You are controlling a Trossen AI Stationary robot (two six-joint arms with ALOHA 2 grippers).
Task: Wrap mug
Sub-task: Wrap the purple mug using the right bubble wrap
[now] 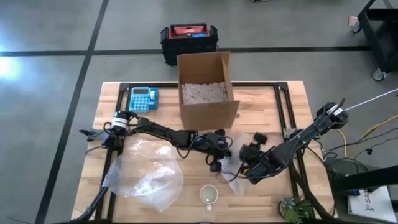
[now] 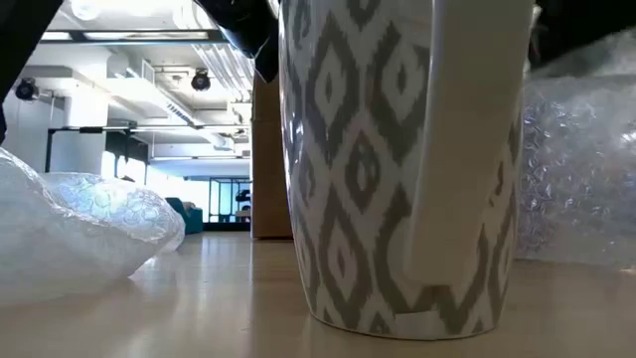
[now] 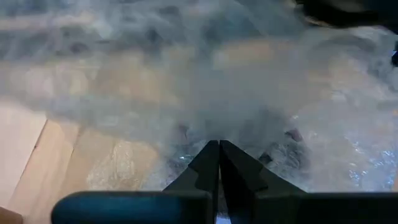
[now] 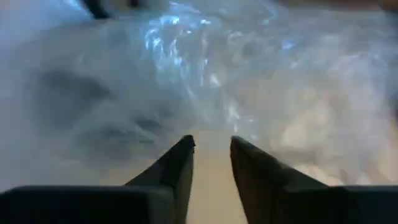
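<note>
While the mug (image 1: 209,195) stands alone at the table's (image 1: 292,99) six o'clock edge, both arms work just above it. From the mug, the left gripper (image 3: 219,152) sits at twelve o'clock, fingers pressed together on a bit of bubble wrap (image 1: 231,163). At two o'clock, the right gripper (image 4: 211,149) has its fingers a little apart, holding nothing. A bigger bubble wrap sheet (image 1: 146,171) lies at ten o'clock. A cardboard box (image 1: 205,87) stands far back.

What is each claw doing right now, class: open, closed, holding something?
Left claw: closed, pinching the bubble wrap.
Right claw: open, holding nothing, facing the wrap.
</note>
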